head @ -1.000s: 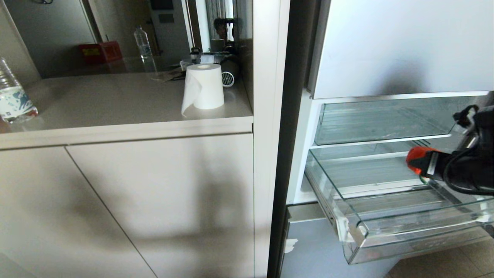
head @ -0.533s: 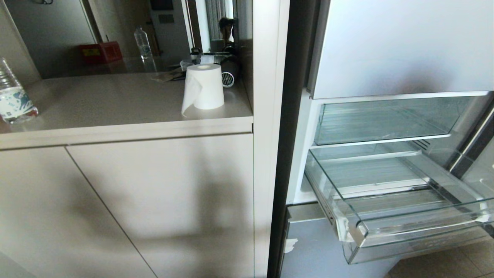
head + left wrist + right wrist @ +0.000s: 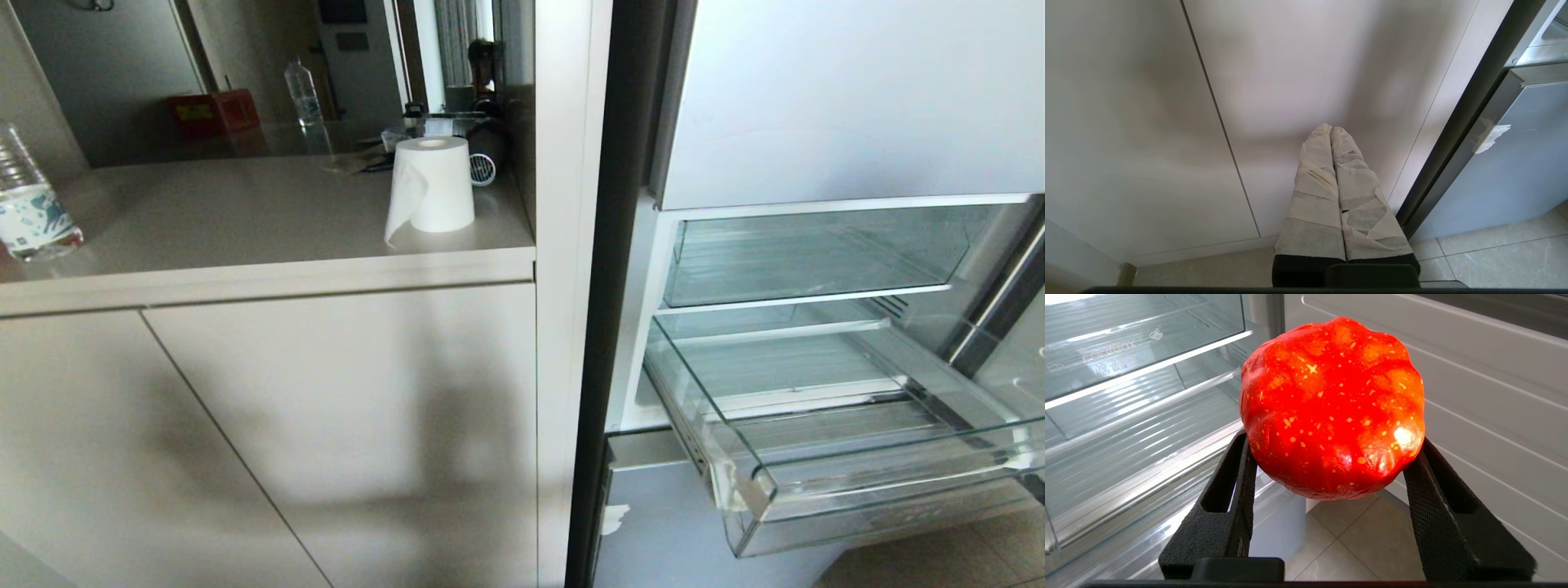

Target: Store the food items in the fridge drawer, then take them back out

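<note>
An orange-red, ribbed, speckled food item is clamped between the black fingers of my right gripper. It hangs above the tiled floor, beside the open fridge. The fridge drawer is pulled out, clear and ribbed, and nothing shows inside it. Its ribbed floor also appears in the right wrist view. Neither arm appears in the head view. My left gripper is parked low in front of a cabinet door, its tape-wrapped fingers pressed together and holding nothing.
A clear bin with printed lettering sits above the drawer. A paper roll and a water bottle stand on the beige counter. Cabinet doors fill the left. The fridge door's inner wall is close beside the held item.
A second ago my right gripper held the orange-red item over the drawer at the head view's right edge. It has since drawn back out of that view, still holding the item.
</note>
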You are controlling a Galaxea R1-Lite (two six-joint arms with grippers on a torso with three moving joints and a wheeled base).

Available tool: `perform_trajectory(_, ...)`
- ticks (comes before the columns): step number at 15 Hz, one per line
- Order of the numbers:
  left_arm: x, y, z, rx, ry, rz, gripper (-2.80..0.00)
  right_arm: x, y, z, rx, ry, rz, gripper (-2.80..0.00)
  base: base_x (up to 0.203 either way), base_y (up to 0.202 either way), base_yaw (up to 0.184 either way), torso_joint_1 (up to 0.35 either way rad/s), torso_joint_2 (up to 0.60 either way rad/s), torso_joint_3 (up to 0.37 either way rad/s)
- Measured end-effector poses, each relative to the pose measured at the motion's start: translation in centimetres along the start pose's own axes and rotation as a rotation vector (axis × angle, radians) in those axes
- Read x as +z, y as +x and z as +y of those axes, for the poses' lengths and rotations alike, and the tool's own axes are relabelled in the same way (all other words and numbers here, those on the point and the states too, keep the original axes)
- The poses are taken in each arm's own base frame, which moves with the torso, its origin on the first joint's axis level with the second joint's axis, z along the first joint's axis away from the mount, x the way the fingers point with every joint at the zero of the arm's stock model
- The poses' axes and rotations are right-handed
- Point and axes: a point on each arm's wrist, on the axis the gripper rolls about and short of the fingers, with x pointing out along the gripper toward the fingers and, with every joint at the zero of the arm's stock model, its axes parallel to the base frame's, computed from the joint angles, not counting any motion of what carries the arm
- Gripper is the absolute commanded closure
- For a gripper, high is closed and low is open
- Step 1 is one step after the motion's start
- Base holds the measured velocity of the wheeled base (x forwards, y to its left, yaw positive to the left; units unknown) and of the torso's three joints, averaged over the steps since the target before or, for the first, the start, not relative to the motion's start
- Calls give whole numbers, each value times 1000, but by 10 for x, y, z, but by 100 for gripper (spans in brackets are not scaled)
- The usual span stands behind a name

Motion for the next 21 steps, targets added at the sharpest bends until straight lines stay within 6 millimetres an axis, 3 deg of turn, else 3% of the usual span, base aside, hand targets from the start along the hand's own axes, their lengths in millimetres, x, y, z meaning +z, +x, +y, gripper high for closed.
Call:
perform_trajectory(5, 0, 0, 0, 0, 0, 0, 0, -7, -10, -3, 0, 4, -20, 0, 0, 1, -14, 0, 1, 0)
perform_trajectory(21, 0, 0, 0, 0, 0, 0, 0, -15, -14, -7, -73, 47, -19, 0, -1, 7, -172, 2, 4, 1)
